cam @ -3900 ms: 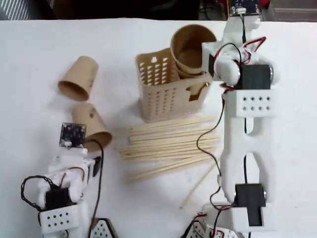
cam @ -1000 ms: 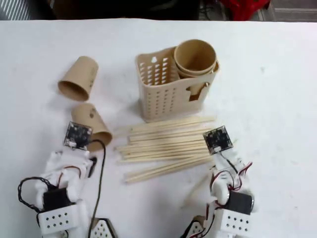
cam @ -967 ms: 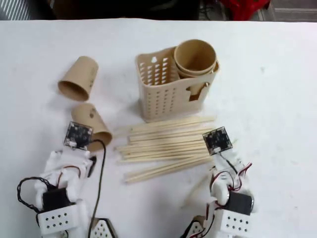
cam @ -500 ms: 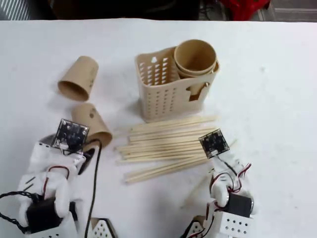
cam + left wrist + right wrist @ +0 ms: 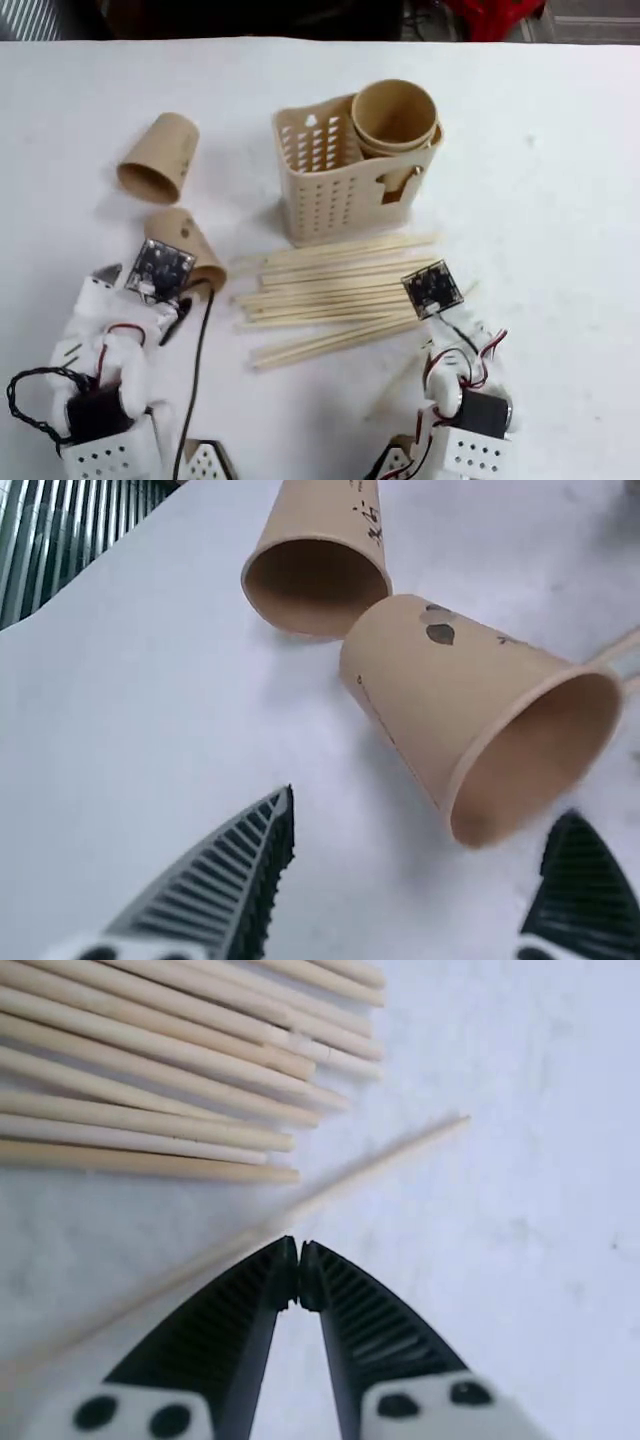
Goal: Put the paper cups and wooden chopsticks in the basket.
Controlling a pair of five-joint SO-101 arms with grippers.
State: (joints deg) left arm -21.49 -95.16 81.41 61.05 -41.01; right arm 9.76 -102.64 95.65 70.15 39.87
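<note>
Left gripper (image 5: 430,808): your jaws stand wide apart and hold nothing; the near cup (image 5: 470,710) lies just ahead, roughly between the two tips.
Right gripper (image 5: 298,1250): jaws closed tip to tip and empty, hanging right over the stray chopstick (image 5: 380,1160).
Near cup: on its side on the table (image 5: 560,150), mouth turned towards your left arm, base just beside the far cup's rim. Whether they touch, you cannot tell.
Far cup (image 5: 315,540): also on its side, farther out, well apart from the basket (image 5: 330,190).
Basket: upright mid-table, with nested cups (image 5: 393,115) already standing in one end.
Chopsticks (image 5: 340,290): a loose flat bundle on the table just in front of the basket, between your two arms.
Stray chopstick: alone, slanting away from the bundle's end, near your right arm.
Handling, cups: likely very light, thin-walled and easy to crush, and a cup on its side will roll if nudged. Straddle the wall near the stiffer rolled rim and close gently.
Handling, chopsticks: stiff, light and smooth, and they lie flat, so they may skid or pivot. Pinch near the middle and take few at a time.
Risk: pushing the near cup could shove the far cup away too.
</note>
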